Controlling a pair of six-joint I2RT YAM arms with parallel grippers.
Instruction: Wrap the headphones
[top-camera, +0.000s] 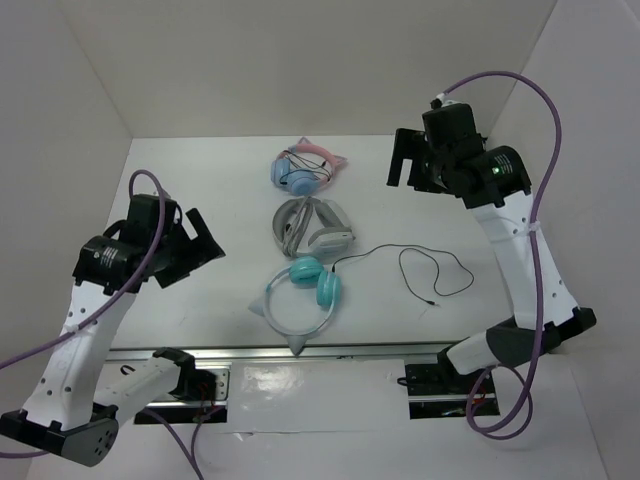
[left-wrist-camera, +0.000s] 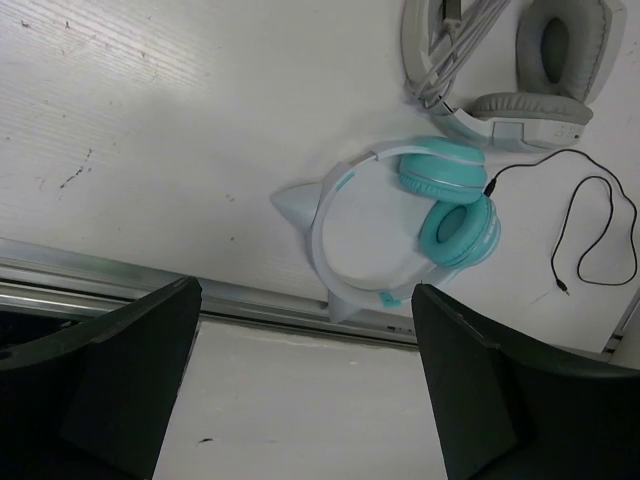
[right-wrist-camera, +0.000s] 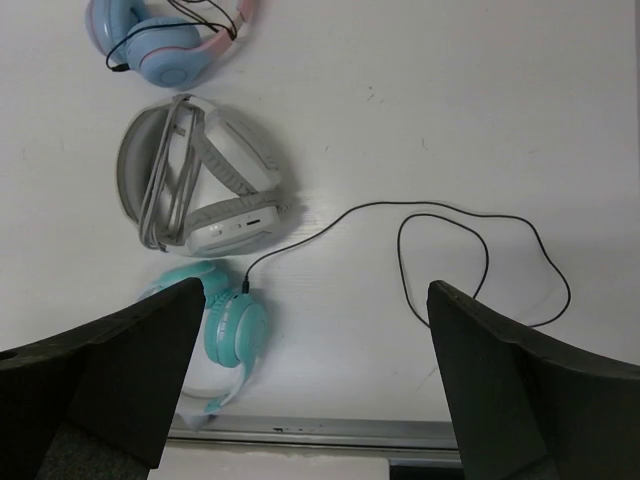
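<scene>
I see white shells and black joints on my left arm (top-camera: 85, 330) and right arm (top-camera: 520, 265), a purple cable (top-camera: 480, 80) trailing each. Left gripper (left-wrist-camera: 305, 295) and right gripper (right-wrist-camera: 315, 290): matte black wedge fingers (left-wrist-camera: 130, 390).

I am working over a white tabletop (top-camera: 220, 170) that is sitting inside a plain white enclosure, with a left wall (top-camera: 60, 120), a back wall (top-camera: 300, 60) and a right wall (top-camera: 600, 150) rising straight from its edges. A silver metal rail (top-camera: 380, 351) is running along the near edge of the tabletop, and in front of it a glossy white ledge (top-camera: 320, 400) is catching soft reflections of the even, diffuse light. Seen close from my left wrist, the tabletop is showing a faint grain and a few small dark scuffs (left-wrist-camera: 75, 178).
</scene>
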